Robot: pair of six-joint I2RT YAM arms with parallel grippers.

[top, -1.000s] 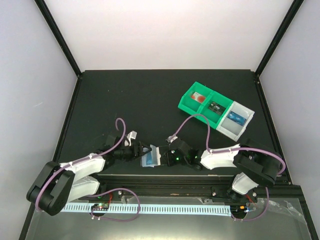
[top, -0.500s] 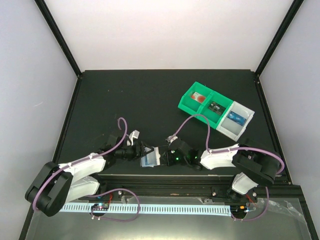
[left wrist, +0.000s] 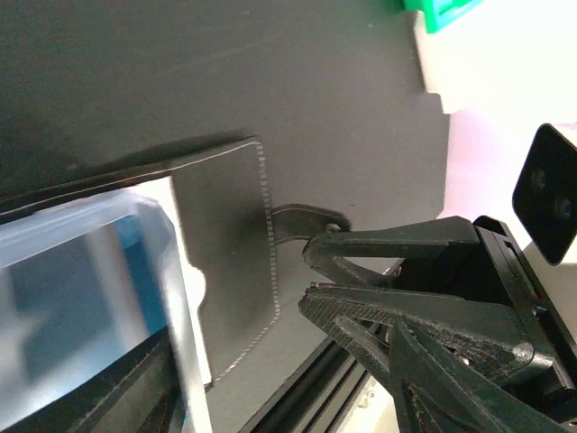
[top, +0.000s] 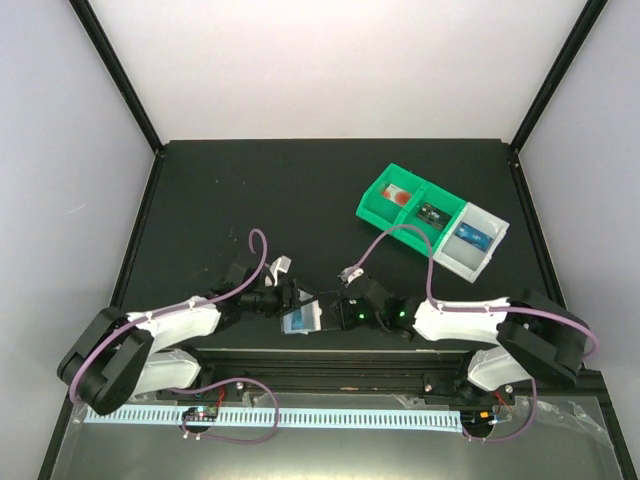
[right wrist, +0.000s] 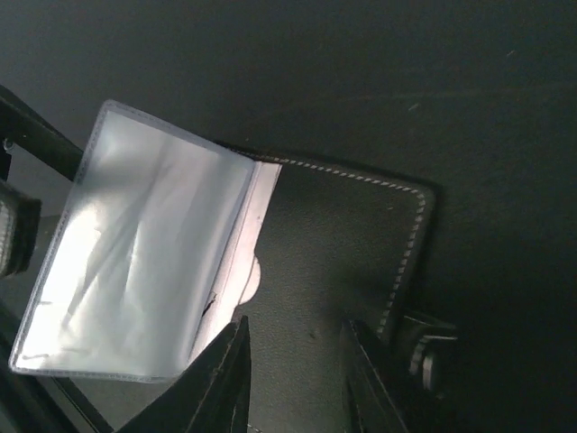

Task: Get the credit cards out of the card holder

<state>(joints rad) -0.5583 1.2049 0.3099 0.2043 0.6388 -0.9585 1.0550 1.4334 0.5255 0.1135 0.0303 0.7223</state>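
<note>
Black counter (top: 200, 220) and white walls frame the scene. Between the two tools, close to the counter's front edge, the card holder (right wrist: 334, 262) lies opened. Its dark panel, edged with pale stitching, rests flat, while a pale translucent sleeve leaf is lifted off it toward the left tool (top: 292, 300). Through that soft, blurred plastic shows the bright blue of the credit cards (left wrist: 140, 262), inside the sleeve. The right tool (left wrist: 308, 275) has its jaws slightly parted, tips just beside the panel's stitched edge and clasping nothing visible. The left tool is right at the lifted leaf, but I cannot tell whether it grips it or stands released. Well beyond the right tool sits a green-and-grey tray (top: 375, 190), with a blue card (top: 470, 237) in its pale end compartment.
</note>
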